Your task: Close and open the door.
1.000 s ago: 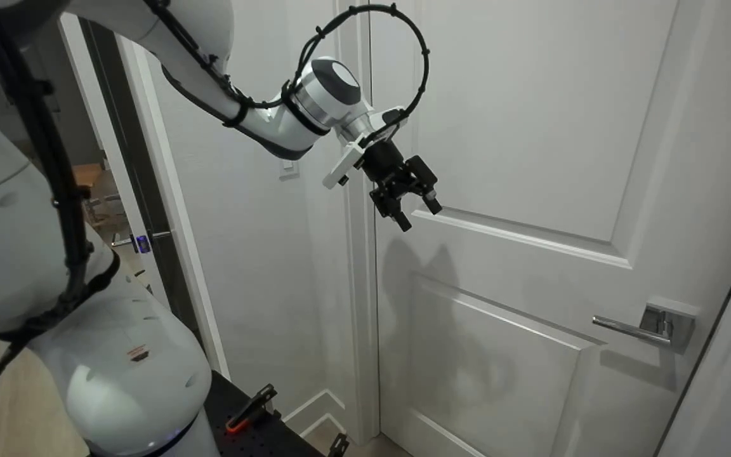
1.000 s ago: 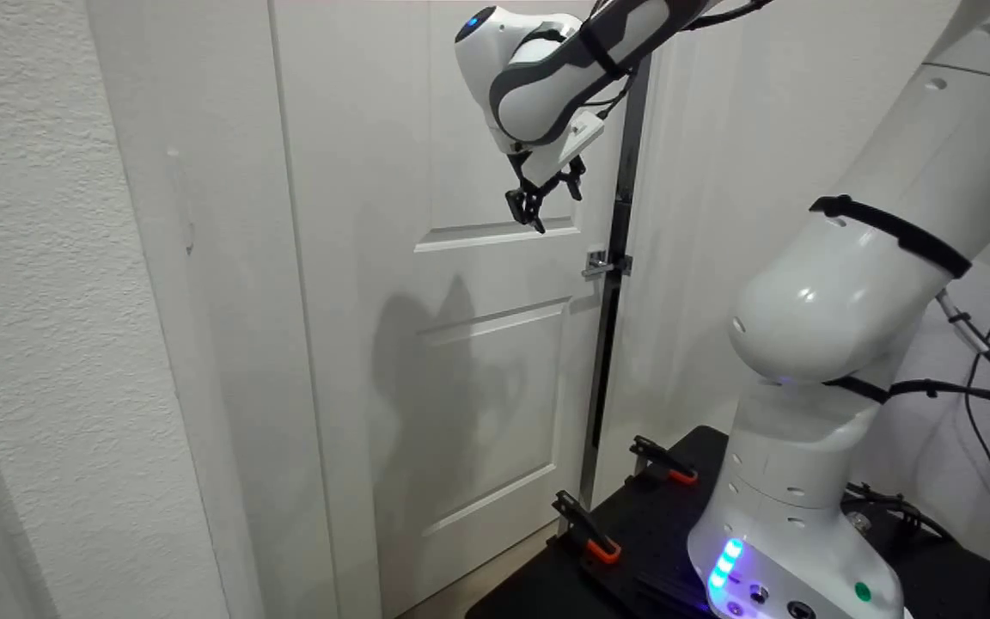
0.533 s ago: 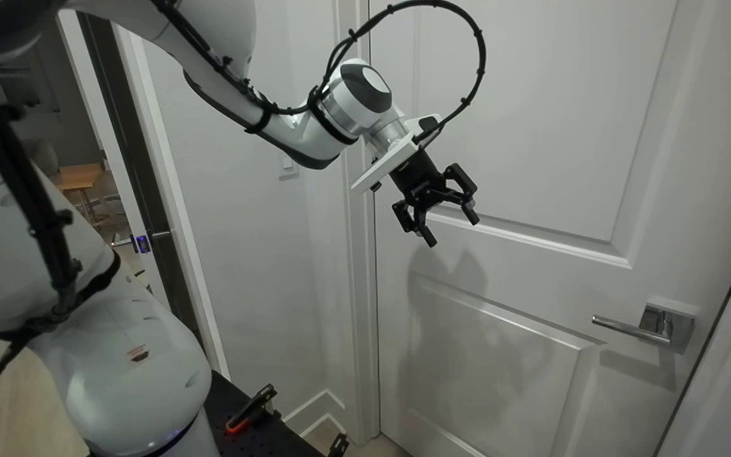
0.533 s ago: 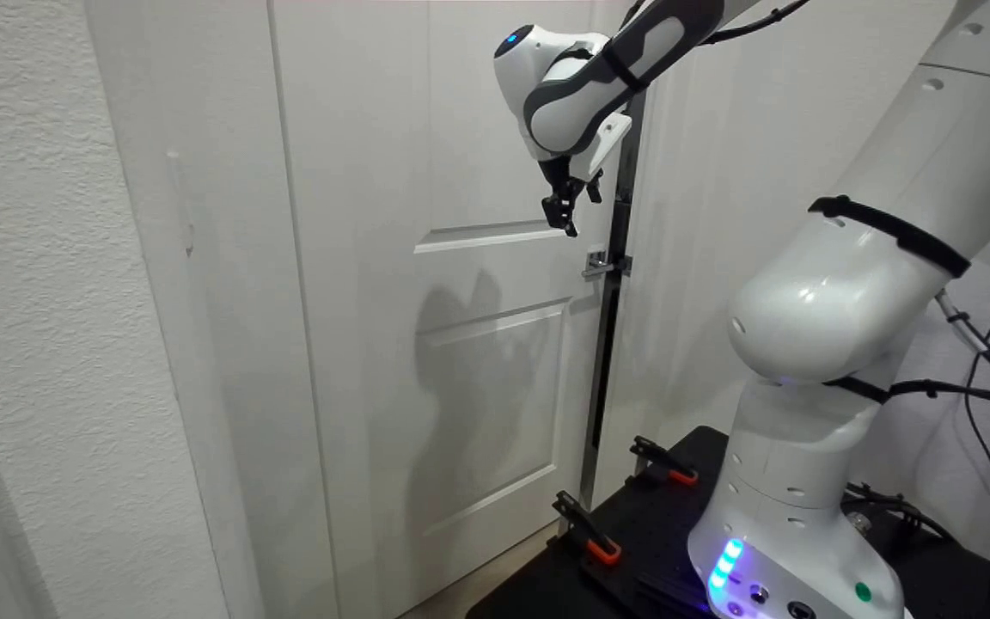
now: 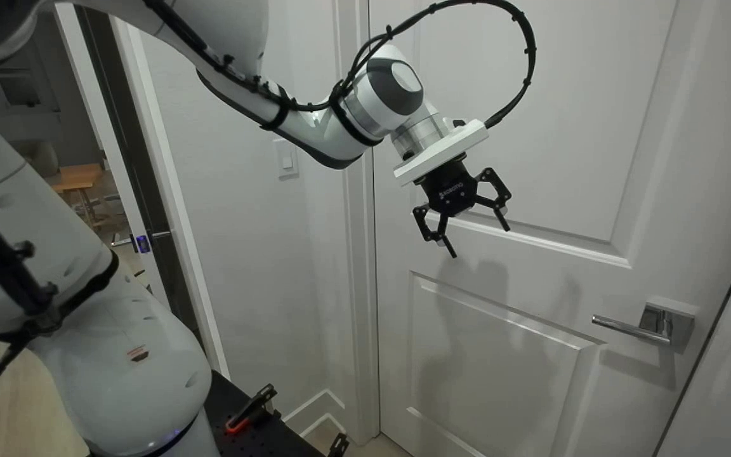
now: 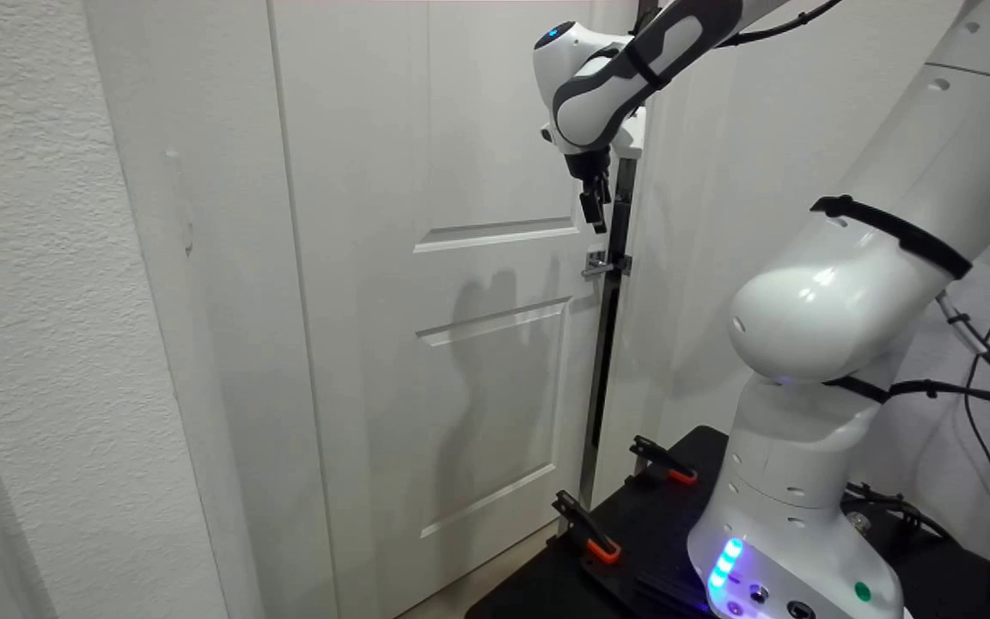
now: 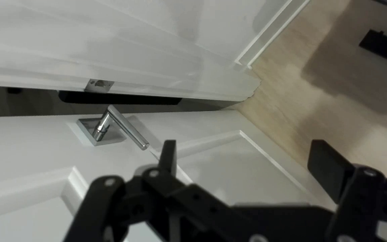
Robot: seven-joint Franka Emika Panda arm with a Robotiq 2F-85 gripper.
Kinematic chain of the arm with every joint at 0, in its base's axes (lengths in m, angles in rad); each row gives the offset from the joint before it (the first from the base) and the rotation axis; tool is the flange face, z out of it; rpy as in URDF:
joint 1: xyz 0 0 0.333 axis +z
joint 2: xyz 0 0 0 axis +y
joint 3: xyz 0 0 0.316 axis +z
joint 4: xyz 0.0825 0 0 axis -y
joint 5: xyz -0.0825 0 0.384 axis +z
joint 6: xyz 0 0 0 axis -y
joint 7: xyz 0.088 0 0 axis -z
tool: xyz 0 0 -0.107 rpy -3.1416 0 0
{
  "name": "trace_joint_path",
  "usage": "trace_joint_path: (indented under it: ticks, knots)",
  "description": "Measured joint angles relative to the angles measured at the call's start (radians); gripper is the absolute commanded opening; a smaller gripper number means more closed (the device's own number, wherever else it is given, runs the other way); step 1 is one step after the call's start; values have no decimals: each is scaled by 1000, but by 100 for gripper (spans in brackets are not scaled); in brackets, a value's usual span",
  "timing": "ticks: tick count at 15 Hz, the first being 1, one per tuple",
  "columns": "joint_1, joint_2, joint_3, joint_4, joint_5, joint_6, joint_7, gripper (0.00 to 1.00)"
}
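The white panelled door (image 5: 518, 139) shows in both exterior views (image 6: 495, 413) and in the wrist view (image 7: 230, 168). It stands slightly ajar, with a dark gap along its handle edge. Its silver lever handle (image 5: 631, 330) sits on a square plate; it also shows in an exterior view (image 6: 596, 270) and at left in the wrist view (image 7: 128, 129). My gripper (image 5: 481, 242) is open with nothing between its fingers, pointing down in front of the door. It is apart from the handle; in an exterior view (image 6: 600, 229) it appears just above it. In the wrist view the fingertips (image 7: 169, 148) stand wide apart.
The frame with a metal strike plate (image 7: 99, 85) lies across the gap from the handle. A black table (image 6: 658, 516) with orange-tipped clamps (image 6: 588, 529) carries the arm's base. A wall with a light switch (image 5: 287, 158) is beside the arm. Wooden floor (image 7: 314, 111) shows below.
My gripper has moved across the door toward the handle side and turned about its wrist. It was open before too. The door and handle have not moved.
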Motion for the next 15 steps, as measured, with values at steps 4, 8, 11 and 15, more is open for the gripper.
trace_joint_path:
  ticks: [4, 8, 11, 15]
  knots:
    - [0, -21, -37, 6, 34, -4, -216, 100]
    - [2, -27, -33, 9, 47, -9, -224, 100]
    - [2, -25, -32, 8, 44, -6, -223, 100]
    - [-17, 14, -51, 4, -63, 99, -223, 100]
